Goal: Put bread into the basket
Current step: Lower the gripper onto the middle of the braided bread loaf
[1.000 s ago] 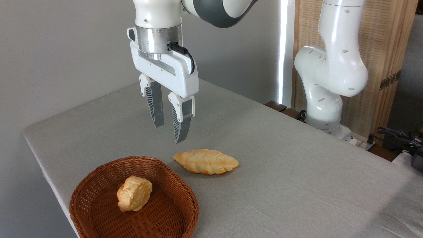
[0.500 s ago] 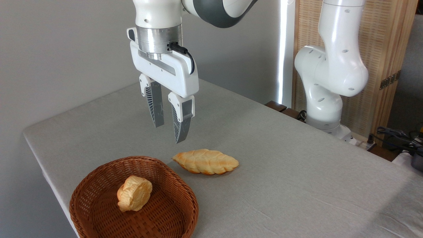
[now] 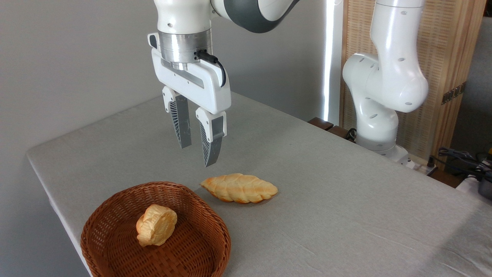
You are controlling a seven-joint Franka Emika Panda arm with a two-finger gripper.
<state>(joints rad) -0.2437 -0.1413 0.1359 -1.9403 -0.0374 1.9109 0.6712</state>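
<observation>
Camera view from the counter's [image 3: 346, 215] side: the hand [image 3: 198, 156] hangs in the air, fingers fully parted and holding nothing. Below it and a little to the right, the braided loaf [image 3: 239, 188] lies flat on the cloth, just beside the wicker basket [image 3: 115, 215], which holds a small round bun [image 3: 155, 224].

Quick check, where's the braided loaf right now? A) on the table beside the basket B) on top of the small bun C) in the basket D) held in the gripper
A: the braided loaf lies flat on the table just right of the basket rim, with the empty, open gripper above it; only the small bun is in the basket.
</observation>
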